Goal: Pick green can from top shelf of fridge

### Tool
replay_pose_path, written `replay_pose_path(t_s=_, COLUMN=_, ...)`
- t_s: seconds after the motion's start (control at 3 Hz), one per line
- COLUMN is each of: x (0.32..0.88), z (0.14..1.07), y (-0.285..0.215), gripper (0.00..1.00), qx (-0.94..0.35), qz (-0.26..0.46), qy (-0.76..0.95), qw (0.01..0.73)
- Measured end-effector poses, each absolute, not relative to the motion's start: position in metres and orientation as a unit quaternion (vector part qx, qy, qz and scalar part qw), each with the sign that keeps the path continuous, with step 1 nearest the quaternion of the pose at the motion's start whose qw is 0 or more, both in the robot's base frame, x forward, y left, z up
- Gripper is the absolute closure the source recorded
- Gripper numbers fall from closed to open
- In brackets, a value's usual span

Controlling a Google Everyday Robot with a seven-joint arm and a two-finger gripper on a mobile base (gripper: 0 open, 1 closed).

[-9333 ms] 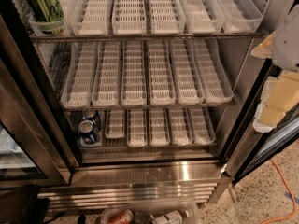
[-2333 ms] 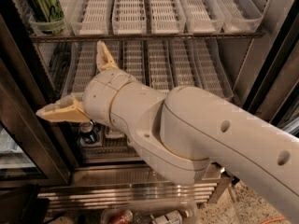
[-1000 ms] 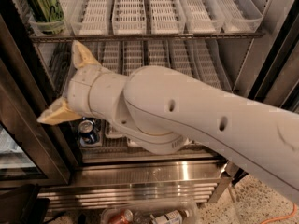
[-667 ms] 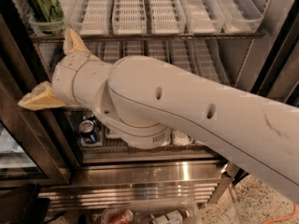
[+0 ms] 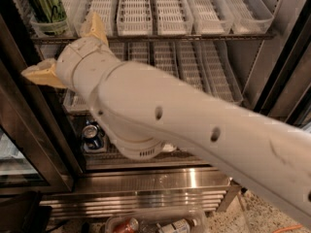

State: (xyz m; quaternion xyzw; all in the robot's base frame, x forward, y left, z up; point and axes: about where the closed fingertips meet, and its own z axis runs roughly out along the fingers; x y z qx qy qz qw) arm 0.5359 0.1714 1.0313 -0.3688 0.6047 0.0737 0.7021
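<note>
Camera view looks into the fridge [image 5: 194, 181], where the green can [image 5: 46, 4] stands upright at the left end of the top shelf [image 5: 204, 35], in the leftmost lane tray. The gripper [image 5: 59, 43] hangs just below that can, near the shelf's front-left corner, its two tan fingers [image 5: 43, 74] spread wide and holding nothing.

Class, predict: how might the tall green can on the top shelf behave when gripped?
Tall and slim, the green can could tip if nudged. Its shiny metal may slip. The open gripper hovers just below it.
</note>
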Motion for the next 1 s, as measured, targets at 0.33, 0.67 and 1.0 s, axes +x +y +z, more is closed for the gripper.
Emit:
replay_pose_path(t_s=0.33, x=0.507, z=1.028, y=0.198, gripper=0.00, qx=-0.341, qz=0.076, qy=0.596, qw=0.723)
replay_pose_path(t_s=0.67, x=0.468, z=1.040, y=0.228, gripper=0.00, qx=-0.325, qz=0.038, qy=0.558, qw=0.763)
replay_pose_path(t_s=1.0, x=0.457, z=1.048, y=0.226, gripper=0.00, qx=-0.303, qz=0.005, qy=0.546, qw=0.781)
